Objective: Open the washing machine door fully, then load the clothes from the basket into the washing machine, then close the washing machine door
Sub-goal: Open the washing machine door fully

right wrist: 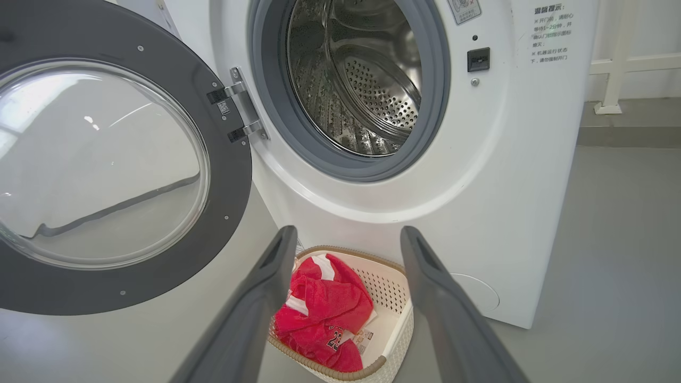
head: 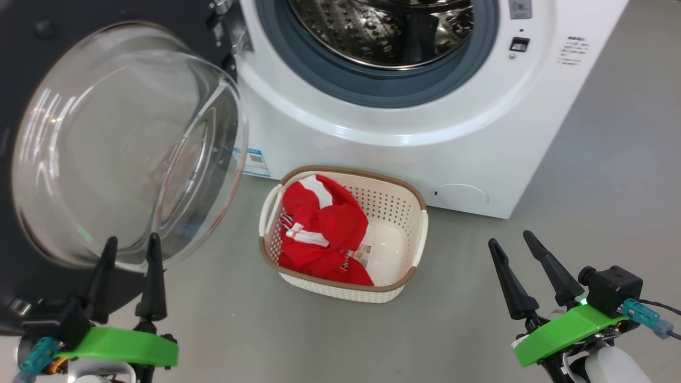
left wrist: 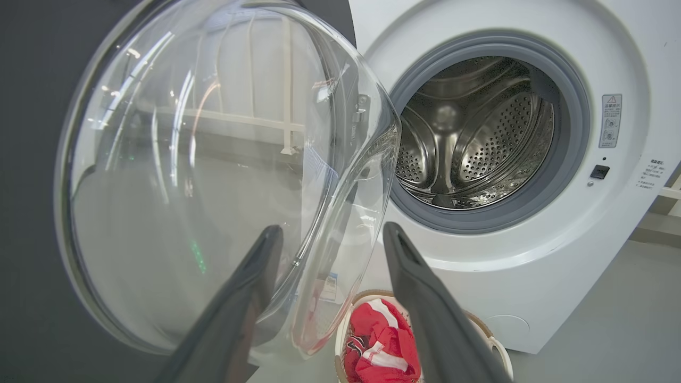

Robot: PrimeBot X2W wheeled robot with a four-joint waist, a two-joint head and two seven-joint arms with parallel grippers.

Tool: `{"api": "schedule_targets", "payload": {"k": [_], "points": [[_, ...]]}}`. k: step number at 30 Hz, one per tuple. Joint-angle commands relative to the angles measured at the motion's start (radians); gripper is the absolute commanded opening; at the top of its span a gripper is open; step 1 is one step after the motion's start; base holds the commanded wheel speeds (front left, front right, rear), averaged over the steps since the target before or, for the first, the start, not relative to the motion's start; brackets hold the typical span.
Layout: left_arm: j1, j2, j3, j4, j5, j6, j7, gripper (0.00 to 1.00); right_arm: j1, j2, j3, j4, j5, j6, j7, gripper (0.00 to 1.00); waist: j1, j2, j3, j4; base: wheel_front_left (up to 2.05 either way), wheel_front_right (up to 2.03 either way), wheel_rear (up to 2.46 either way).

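Two claws are gaping wide, gripping nothing. The left claw (head: 132, 238) is hovering by the wide-open washing machine door (head: 127, 143). The clothes (head: 324, 229) are lying in the basket (head: 420, 250) before the washing machine (head: 372, 149), with the right claw (head: 509, 238) nearby. Loading is starting, I judge: the next move is reaching down for them.

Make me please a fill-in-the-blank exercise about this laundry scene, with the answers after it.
1. The washing machine door stands ____.
2. The clothes in the basket are mostly ____.
3. The steel drum of the washing machine is ____.
4. The basket stands on the floor, in ____ of the machine.

Missing words: open; red; empty; front.
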State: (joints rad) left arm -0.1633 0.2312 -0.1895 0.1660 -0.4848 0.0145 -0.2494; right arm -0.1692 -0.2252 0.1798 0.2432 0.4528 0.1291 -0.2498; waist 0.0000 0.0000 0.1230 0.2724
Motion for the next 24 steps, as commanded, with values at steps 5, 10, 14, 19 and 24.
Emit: {"api": "schedule_targets", "payload": {"k": [5, 10, 14, 19, 24], "points": [[-0.002, 0.017, 0.023, -0.042, 0.015, 0.005, -0.012, 1.00, -0.012, -0.007, 0.019, -0.029, 0.015, 0.002, -0.012, 1.00, 0.0000, 0.0000, -0.005, -0.048, 0.00, 0.00, 0.00], [0.000, 0.005, 0.009, -0.041, 0.015, 0.000, -0.012, 1.00, -0.013, -0.010, 0.017, -0.031, 0.015, 0.002, -0.012, 1.00, 0.0000, 0.0000, -0.004, -0.080, 0.00, 0.00, 0.00], [0.001, -0.006, -0.002, -0.039, 0.014, -0.006, -0.012, 1.00, -0.015, -0.009, 0.018, -0.032, 0.014, 0.002, -0.012, 1.00, 0.0000, 0.0000, -0.004, -0.108, 0.00, 0.00, 0.00], [0.005, -0.019, -0.004, -0.036, 0.020, -0.009, -0.012, 1.00, -0.016, -0.007, 0.009, -0.034, 0.012, 0.002, -0.012, 1.00, 0.0000, 0.0000, -0.002, -0.148, 0.00, 0.00, 0.00], [0.012, -0.036, 0.006, -0.036, 0.028, -0.021, -0.012, 1.00, -0.017, -0.009, 0.007, -0.039, 0.009, 0.002, -0.012, 1.00, 0.0000, 0.0000, 0.002, -0.178, 0.00, 0.00, 0.00]]}}
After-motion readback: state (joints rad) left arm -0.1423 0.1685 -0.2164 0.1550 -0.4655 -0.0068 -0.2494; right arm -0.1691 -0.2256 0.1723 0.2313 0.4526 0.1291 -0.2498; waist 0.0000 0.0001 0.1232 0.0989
